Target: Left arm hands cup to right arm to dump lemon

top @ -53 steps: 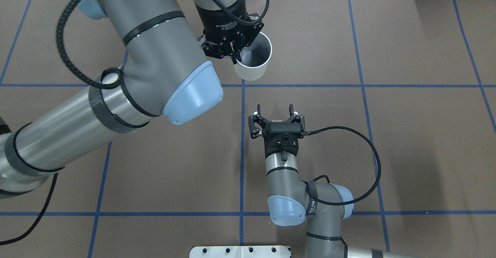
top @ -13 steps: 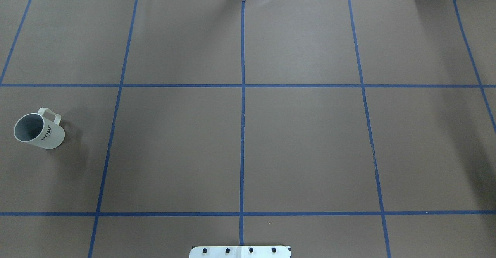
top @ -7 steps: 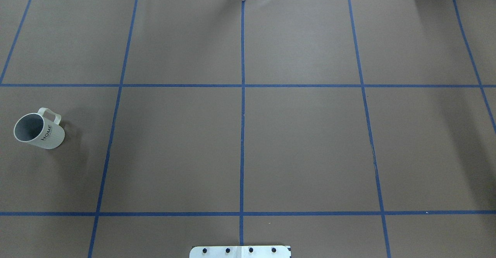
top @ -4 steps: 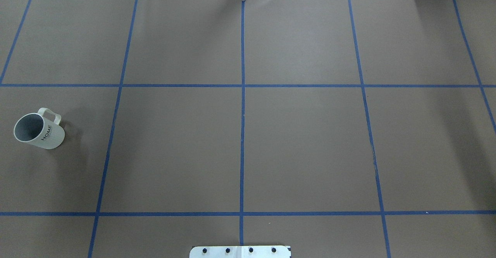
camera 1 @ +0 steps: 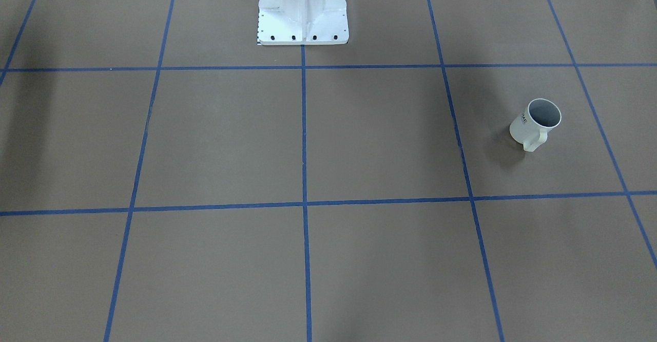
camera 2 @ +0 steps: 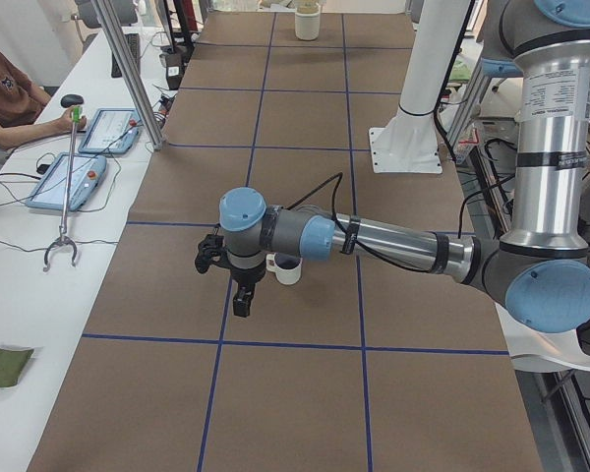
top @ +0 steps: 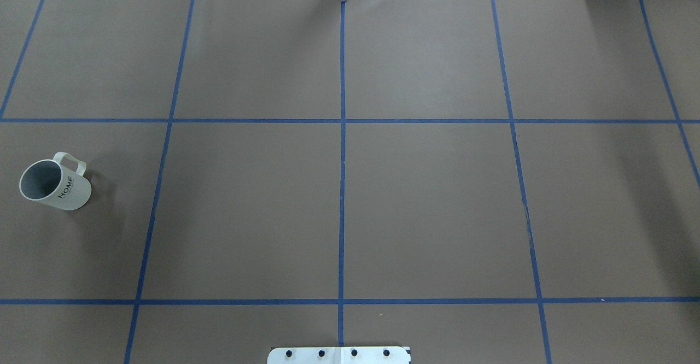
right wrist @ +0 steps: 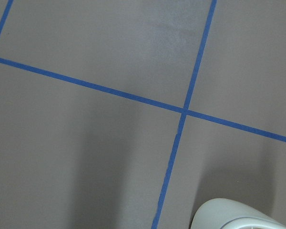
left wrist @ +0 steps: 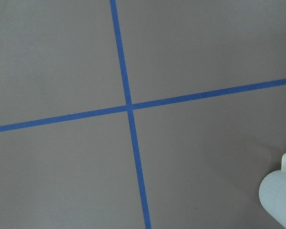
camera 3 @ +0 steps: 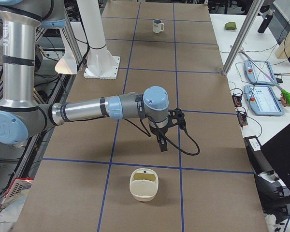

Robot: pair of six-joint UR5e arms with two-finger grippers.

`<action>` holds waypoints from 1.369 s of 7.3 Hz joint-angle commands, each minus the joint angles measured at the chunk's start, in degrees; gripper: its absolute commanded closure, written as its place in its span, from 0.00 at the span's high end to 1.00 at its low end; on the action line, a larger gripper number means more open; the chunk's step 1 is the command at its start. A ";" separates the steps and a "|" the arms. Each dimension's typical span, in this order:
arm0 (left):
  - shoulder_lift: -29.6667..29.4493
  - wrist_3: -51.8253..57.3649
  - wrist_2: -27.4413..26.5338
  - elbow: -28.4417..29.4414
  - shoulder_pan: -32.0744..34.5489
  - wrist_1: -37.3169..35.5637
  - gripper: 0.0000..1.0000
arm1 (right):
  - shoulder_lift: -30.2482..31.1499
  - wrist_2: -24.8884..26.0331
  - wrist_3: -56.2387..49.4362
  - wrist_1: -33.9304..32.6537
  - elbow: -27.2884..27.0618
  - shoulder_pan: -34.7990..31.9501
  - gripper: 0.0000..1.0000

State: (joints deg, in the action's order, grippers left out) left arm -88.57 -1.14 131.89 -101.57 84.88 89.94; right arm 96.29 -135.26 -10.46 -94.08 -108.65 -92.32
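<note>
The cream-white cup (top: 54, 185) with dark lettering stands upright at the table's left side in the overhead view, its grey inside showing no lemon. It also shows in the front-facing view (camera 1: 535, 124). No arm shows in those two views. In the exterior left view my left gripper (camera 2: 239, 303) hangs over the table next to a white cup (camera 2: 285, 267). In the exterior right view my right gripper (camera 3: 161, 144) points down over the table. I cannot tell whether either gripper is open or shut. The lemon is not visible.
The white robot base (camera 1: 303, 8) stands at the table's edge. A cream-white container (camera 3: 144, 183) lies on the near table in the exterior right view, and a mug (camera 3: 157, 25) stands at the far end. Operators' tablets (camera 2: 79, 177) lie beside the table.
The overhead view is unchanged over the last two seconds. 7.3 s ago both arms showed over the middle, the left gripper holding the cup's rim; now no arm shows and the cup stands at the left.
</note>
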 commanded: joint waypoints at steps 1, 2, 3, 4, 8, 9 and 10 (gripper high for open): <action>-0.02 0.00 0.90 -0.12 0.02 0.06 1.00 | -0.14 -0.18 0.00 -0.14 -0.07 0.04 1.00; 0.15 0.09 2.65 -0.03 0.03 0.06 1.00 | -0.49 -0.18 0.00 -0.14 -0.15 -0.05 1.00; 0.16 0.09 2.67 -0.21 0.03 0.15 1.00 | -0.75 -0.18 0.00 -0.14 -0.07 0.04 1.00; 0.16 0.09 2.67 -0.30 0.03 0.15 1.00 | -1.10 -0.18 0.00 -0.14 0.02 0.04 1.00; 0.24 0.09 2.67 -0.65 0.03 0.24 1.00 | -1.20 -0.27 0.00 -0.14 -0.50 -0.05 1.00; 0.24 0.09 2.58 -0.39 0.03 0.41 1.00 | -1.20 -0.27 0.00 -0.14 -0.51 0.04 1.00; 0.24 0.09 2.58 -0.21 -0.06 0.59 1.00 | -1.28 -0.27 0.00 -0.14 -0.51 0.04 1.00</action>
State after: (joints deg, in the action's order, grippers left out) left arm -88.33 -1.05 134.50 -102.01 84.89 90.33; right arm 95.08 -135.53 -10.46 -94.22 -109.11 -92.31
